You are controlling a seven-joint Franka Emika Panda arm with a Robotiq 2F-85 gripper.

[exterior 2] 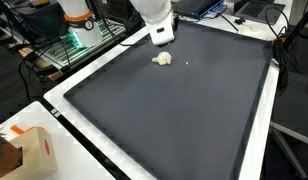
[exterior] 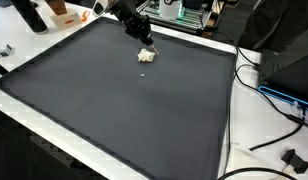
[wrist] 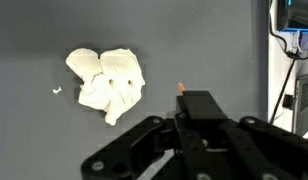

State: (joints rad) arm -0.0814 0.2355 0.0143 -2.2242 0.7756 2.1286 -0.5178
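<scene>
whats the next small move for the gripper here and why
Probably slide the gripper sideways until it sits centred over the white crumpled lump. In the wrist view the lump lies off to one side on the dark mat, not touching the gripper.

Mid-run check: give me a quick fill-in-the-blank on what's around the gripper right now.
1. The crumpled lump nearest the gripper is ____ in colour.
2. The number of such lumps on the dark mat is ____.
3. The tiny scrap beside the lump is the ____ colour as it (same/different).
4. The orange-and-white box stands ____ the mat (on/off).
Missing words: white; one; same; off.
</scene>
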